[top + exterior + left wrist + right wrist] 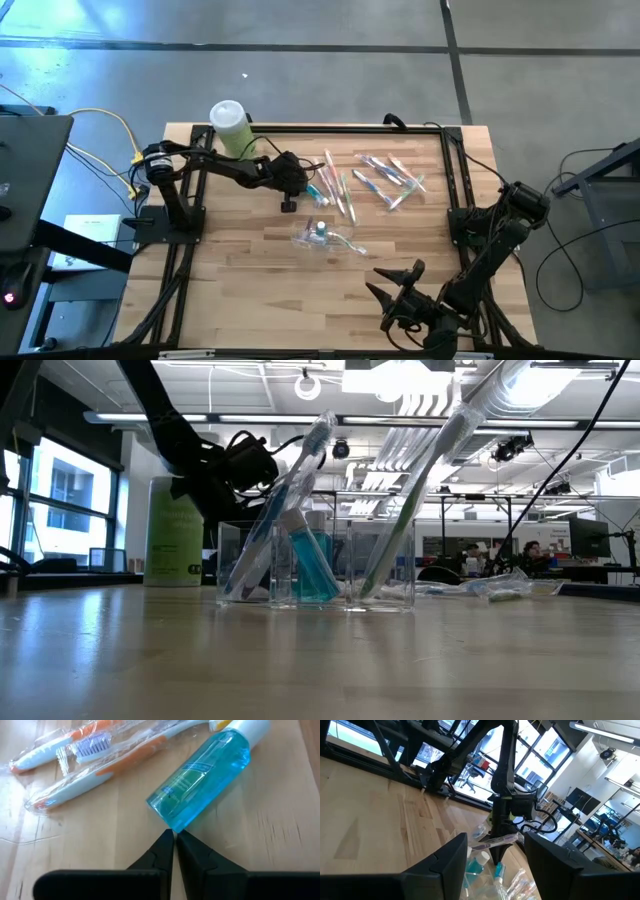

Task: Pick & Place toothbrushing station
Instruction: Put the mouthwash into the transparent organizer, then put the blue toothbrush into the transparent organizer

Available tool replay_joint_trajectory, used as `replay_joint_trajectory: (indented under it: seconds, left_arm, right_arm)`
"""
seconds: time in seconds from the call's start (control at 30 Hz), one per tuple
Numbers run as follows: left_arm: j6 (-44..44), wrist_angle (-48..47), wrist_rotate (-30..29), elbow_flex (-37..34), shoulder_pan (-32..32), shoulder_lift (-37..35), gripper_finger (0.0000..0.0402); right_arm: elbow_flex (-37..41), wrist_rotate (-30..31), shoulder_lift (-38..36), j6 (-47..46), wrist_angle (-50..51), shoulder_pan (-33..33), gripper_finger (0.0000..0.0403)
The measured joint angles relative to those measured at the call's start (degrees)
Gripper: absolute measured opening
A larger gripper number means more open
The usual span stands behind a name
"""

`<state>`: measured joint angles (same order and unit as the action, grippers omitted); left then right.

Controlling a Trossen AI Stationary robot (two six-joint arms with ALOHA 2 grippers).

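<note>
We take the clear organizer [322,236] at mid-table as our landmark. From the low view it is a transparent box with compartments [315,565]; a toothbrush [280,510] leans in its left section, a blue bottle [312,565] stands in the middle one, and a second toothbrush [415,500] leans out of the right section.

The left gripper [291,186] sits just beyond the organizer's far-left corner, low over the wood. In the left wrist view its fingers [160,855] are pressed together, holding nothing, with the tips [174,840] right at the base of a blue mouthwash bottle [202,777] lying on its side on the table [280,835]. We cannot tell whether the tips touch the bottle. In the high view this bottle [317,189] lies on the far side of the organizer.

Wrapped orange-and-white toothbrushes [75,765] lie just beside the bottle, on the side away from the organizer. More wrapped toothbrushes [392,180] are scattered well to the far right of the organizer.

A green canister with a white lid [230,127] stands at the table's far edge, far-left of the organizer.

The right gripper [397,275] waits near the front right of the table, well apart from the organizer, fingers spread [451,857] and empty.
</note>
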<state>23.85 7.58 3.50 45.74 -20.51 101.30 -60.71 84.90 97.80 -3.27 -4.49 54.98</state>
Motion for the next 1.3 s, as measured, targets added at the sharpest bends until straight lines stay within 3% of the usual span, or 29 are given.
replay_joint_trajectory:
  seconds: [0.3,0.57,0.8,1.1,1.3]
  left_arm:
    - [-0.82,1.77,-2.89,-0.11,1.68,0.12,0.002]
    - [-10.38,-1.59,-10.37,-0.28,3.66,-3.02,0.002]
    - [-10.6,-11.86,-10.4,-0.26,3.76,-8.35,0.002]
    - [-10.4,-14.43,-6.37,-0.2,1.33,-10.71,0.002]
    - [-10.79,-17.77,-6.18,-0.17,-0.06,-10.71,0.002]
  right_arm:
    - [0.0,0.01,0.0,0.0,0.4,0.13,0.019]
    - [0.02,1.67,-1.31,0.0,-0.19,-1.9,0.019]
    - [0.02,-3.96,-6.73,-0.16,-3.91,-5.89,0.019]
    - [0.02,-3.37,-8.13,5.17,-3.91,-9.07,0.019]
    - [0.0,-4.09,-10.86,3.65,-4.32,-12.93,0.0189]
